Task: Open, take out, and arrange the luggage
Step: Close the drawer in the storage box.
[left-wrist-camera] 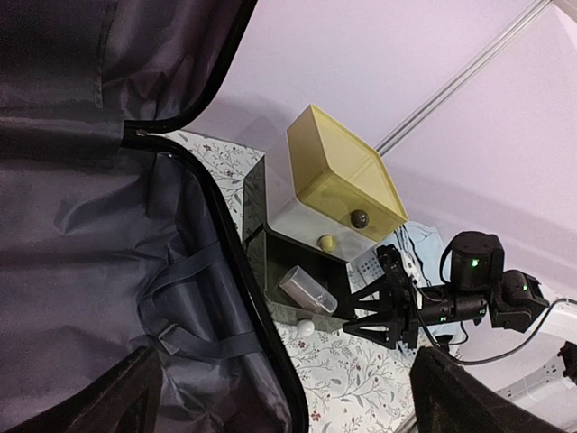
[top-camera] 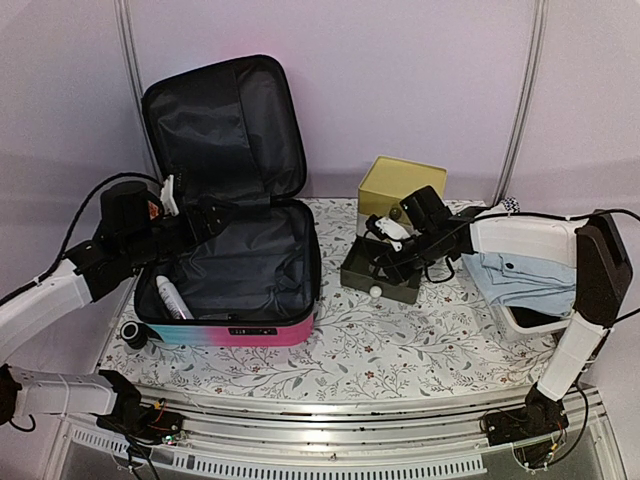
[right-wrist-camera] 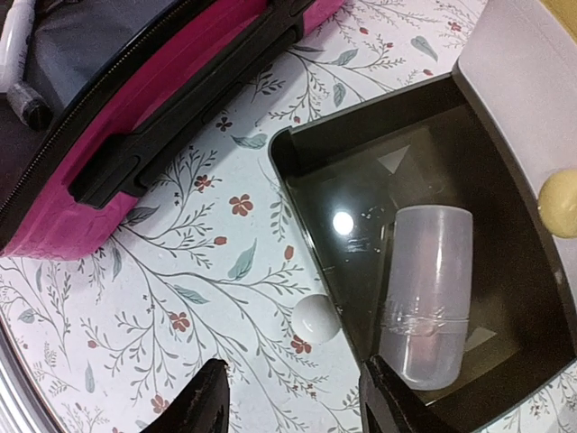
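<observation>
Pink-shelled luggage (top-camera: 250, 332) open; emptying under way.
Left hand (left-wrist-camera: 288, 399) released, white tube (top-camera: 170, 297) likely next; right hand (right-wrist-camera: 297, 406) released above drawer (right-wrist-camera: 379, 189).

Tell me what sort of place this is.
Probably a staged robot test booth, not a home: plain lilac backdrop on poles, a floral-cloth table with two arms bolted to its edge, and props such as the open luggage and drawer box.

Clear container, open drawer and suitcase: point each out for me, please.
clear container (right-wrist-camera: 424, 298), right wrist view, middle of its side.
open drawer (right-wrist-camera: 361, 171), right wrist view, bare floor beside the container.
suitcase (top-camera: 265, 333), top external view, pink front shell.
</observation>
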